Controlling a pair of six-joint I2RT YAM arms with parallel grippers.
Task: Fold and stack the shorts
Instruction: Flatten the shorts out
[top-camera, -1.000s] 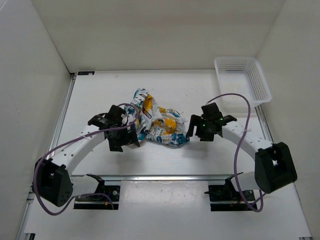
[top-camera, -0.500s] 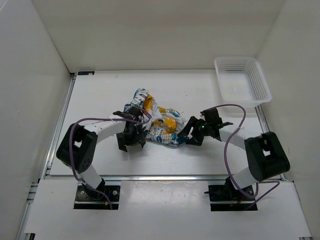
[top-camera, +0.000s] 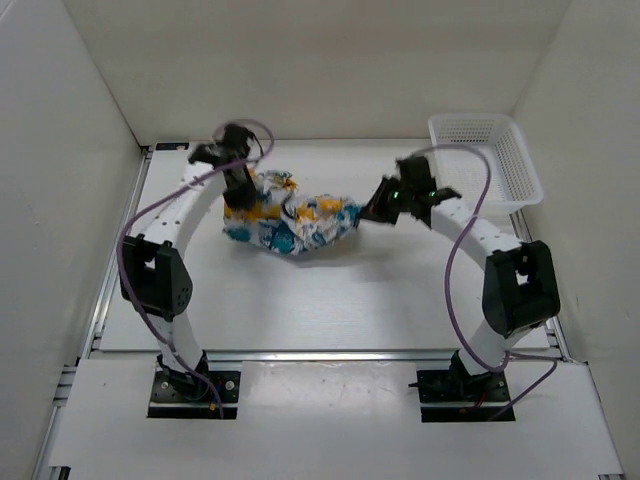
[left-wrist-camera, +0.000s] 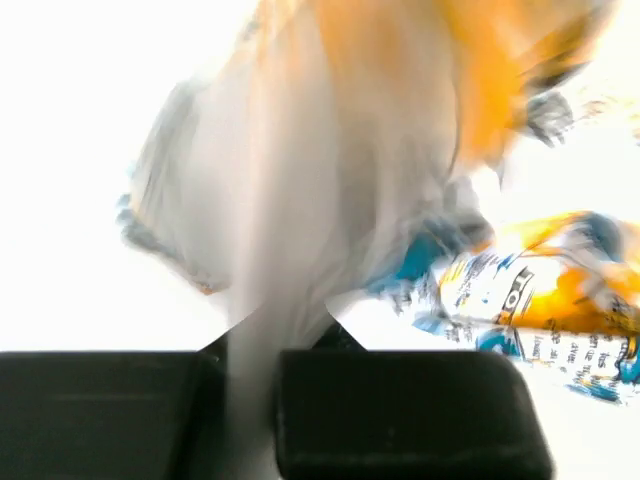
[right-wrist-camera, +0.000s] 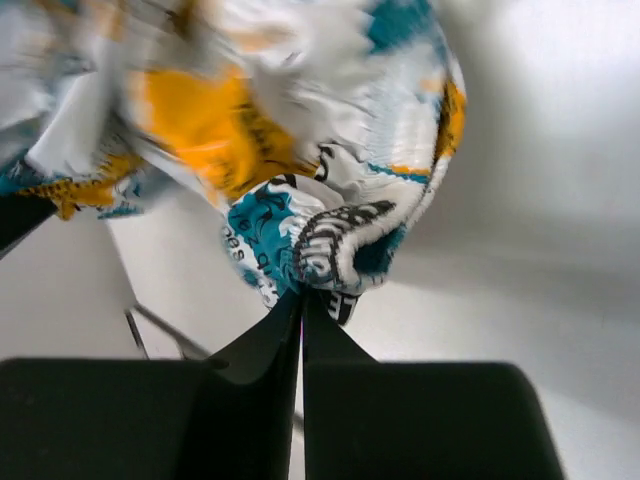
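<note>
White desk, pale walls around. White mesh basket at far right corner, just beyond the right arm. Shorts bunched and sagging, slung between both claws over the desk's far middle: white cloth, teal, orange and black print. Left claw clenched on a pale fold; right claw clenched on a teal-and-black edge. Only in wrist views: cloth pinched between black fingers, blurred on the left.

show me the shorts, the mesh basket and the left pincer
shorts (top-camera: 295, 222), top view, middle of the bunched cloth
mesh basket (top-camera: 470, 118), top view, far rim
left pincer (left-wrist-camera: 268, 335), left wrist view, between its fingertips
</note>
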